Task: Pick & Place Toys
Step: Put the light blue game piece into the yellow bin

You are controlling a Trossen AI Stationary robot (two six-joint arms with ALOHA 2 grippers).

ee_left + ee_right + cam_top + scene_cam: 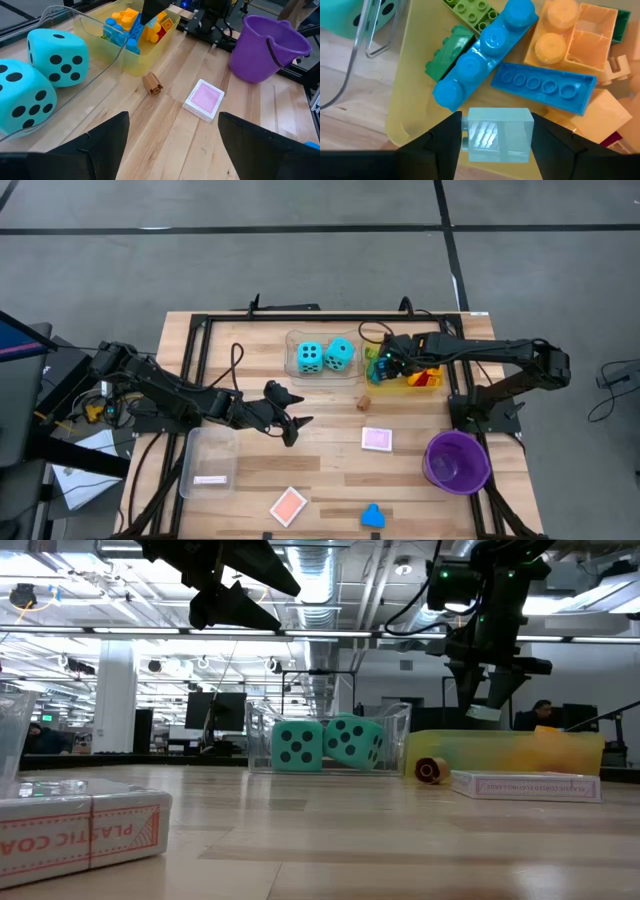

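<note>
clear brick (498,135) | between right gripper (495,145) jaws | above yellow tray (402,100)

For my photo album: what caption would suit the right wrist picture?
Right gripper holds a clear block between its fingers above a yellow tray of plastic bricks.

In the low view you can read "PLASTIC COA…", printed in red and upside down, on the white card box (80,825) lying nearest the camera on the surface.
</note>
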